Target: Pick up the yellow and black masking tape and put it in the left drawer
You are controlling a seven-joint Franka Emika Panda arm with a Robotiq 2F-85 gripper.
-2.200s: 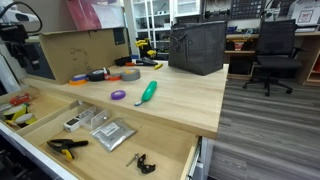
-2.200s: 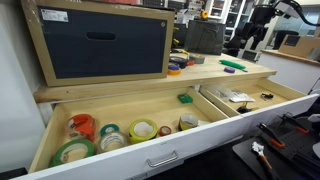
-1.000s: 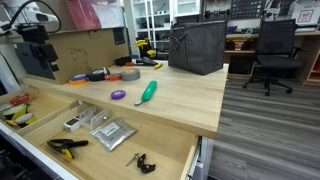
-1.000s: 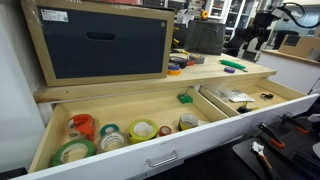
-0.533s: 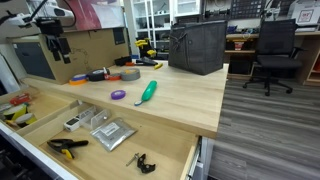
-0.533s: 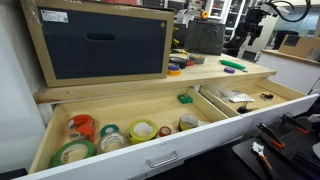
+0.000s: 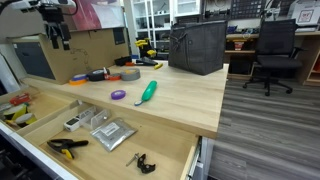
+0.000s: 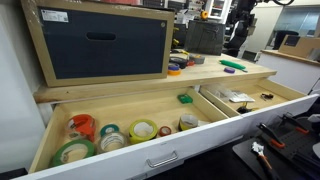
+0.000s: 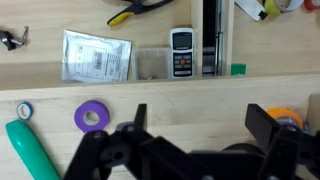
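A small yellow and dark tape roll (image 7: 112, 77) lies between a black roll and a grey roll at the back of the wooden table; it is too small to make out well. It is hidden in the wrist view. My gripper (image 7: 58, 38) hangs high above the table's back left, open and empty; it also shows in an exterior view (image 8: 240, 22) and the wrist view (image 9: 203, 125). The left drawer (image 7: 14, 116) is open and partly in view. It holds several tape rolls (image 8: 130, 112) and shows at the top right of the wrist view (image 9: 252, 30).
A purple roll (image 7: 118, 95) (image 9: 90, 117), a green tool (image 7: 147, 92) and a flat orange roll (image 7: 78, 78) (image 9: 287, 117) lie on the table. The wider open drawer (image 7: 170, 150) holds a clamp, a bag and a meter (image 9: 181, 52). A cardboard box (image 7: 85, 45) stands behind.
The arm has swung from the far left toward the rolls at the back of the table. The gripper stays open and empty. No object has moved.
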